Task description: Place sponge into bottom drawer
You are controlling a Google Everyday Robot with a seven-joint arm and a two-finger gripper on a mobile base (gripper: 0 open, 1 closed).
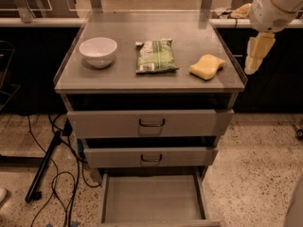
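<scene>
The pale yellow sponge lies on the right part of the grey cabinet top, near its front right corner. Pulled out at the foot of the cabinet is the bottom drawer, a shallow grey tray with nothing in it. My gripper hangs off the right side of the cabinet, to the right of the sponge and apart from it, pointing down with nothing in it.
A green snack packet lies mid-top and a white bowl stands at the left. Two upper drawers with dark handles are slightly pulled out. Black cables and a stand leg lie on the floor at the left.
</scene>
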